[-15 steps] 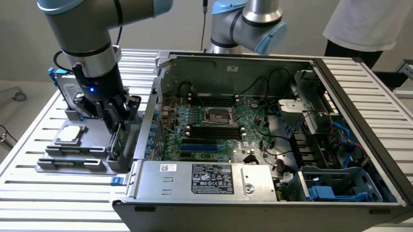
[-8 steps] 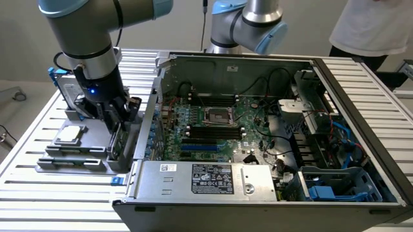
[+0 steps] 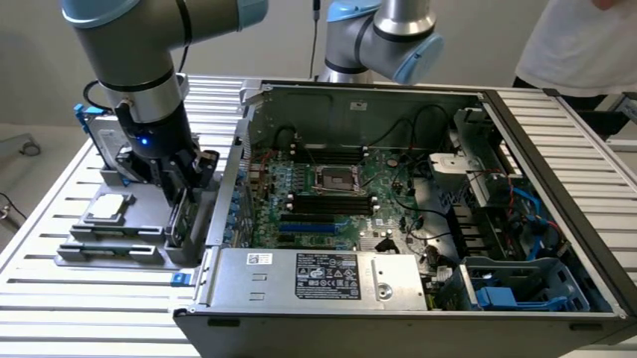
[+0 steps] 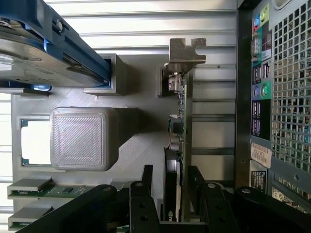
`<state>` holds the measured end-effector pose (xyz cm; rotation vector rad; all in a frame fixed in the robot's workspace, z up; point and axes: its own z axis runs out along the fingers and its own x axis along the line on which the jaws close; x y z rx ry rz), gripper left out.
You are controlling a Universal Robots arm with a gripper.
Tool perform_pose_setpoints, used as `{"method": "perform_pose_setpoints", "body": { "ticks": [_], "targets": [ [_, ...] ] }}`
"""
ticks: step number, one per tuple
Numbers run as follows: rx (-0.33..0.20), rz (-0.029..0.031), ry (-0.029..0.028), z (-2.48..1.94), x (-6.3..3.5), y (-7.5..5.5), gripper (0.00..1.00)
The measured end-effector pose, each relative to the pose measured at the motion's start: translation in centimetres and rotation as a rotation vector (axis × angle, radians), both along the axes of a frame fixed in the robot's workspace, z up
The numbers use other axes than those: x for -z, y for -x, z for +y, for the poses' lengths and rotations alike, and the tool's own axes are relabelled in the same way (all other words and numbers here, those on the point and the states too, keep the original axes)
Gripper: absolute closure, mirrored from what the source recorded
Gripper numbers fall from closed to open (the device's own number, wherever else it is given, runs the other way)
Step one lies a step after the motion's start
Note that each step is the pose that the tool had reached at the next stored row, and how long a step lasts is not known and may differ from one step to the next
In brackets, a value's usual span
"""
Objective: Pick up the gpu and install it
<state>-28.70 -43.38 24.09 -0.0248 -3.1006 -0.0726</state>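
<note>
Straddling the gpu [image 4: 181, 141], standing on edge in its grey holder [image 4: 141, 145] to expose both faces, with the pincer [image 4: 170, 168] partly open, clamping nothing yet.

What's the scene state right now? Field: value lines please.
gpu: standing on edge, seated in the grey holder
end effector: open, one finger on each side of the gpu
pc case: open, beside the grey holder
hard drive: in its blue frame on the grey holder
task: gpu not yet installed
</note>
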Motion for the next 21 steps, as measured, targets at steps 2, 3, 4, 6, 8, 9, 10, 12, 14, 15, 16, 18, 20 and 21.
{"method": "perform_pose_setpoints", "body": {
  "ticks": [2, 3, 4, 6, 8, 9, 10, 12, 14, 15, 16, 18, 20, 21],
  "targets": [
    [0.000, 0.0000, 0.0001, 0.00, 0.00, -0.02, 0.58],
    [0.000, -0.0001, 0.0002, 0.00, 0.00, -0.03, 0.58],
    [0.000, 0.0000, 0.0004, 0.00, 0.00, -0.03, 0.58],
    [0.000, -0.0001, 0.0008, 0.00, 0.00, -0.03, 0.58],
    [0.000, 0.0000, 0.0015, -0.01, 0.00, -0.03, 0.58],
    [0.000, -0.0001, 0.0018, -0.01, 0.00, -0.04, 0.58],
    [0.000, -0.0001, 0.0022, -0.01, 0.00, -0.04, 0.58],
    [0.000, -0.0002, 0.0033, 0.00, 0.00, -0.03, 0.58],
    [0.000, -0.0002, 0.0045, 0.00, 0.00, -0.04, 0.58],
    [0.000, -0.0002, 0.0051, 0.00, 0.00, -0.04, 0.56],
    [0.000, -0.0003, 0.0057, 0.00, 0.00, -0.04, 0.50],
    [0.000, -0.0005, 0.0075, 0.00, 0.00, -0.05, 0.50],
    [0.000, -0.0005, 0.0097, 0.00, 0.00, -0.04, 0.44],
    [0.000, -0.0005, 0.0109, 0.00, 0.00, -0.04, 0.44]
  ]
}}
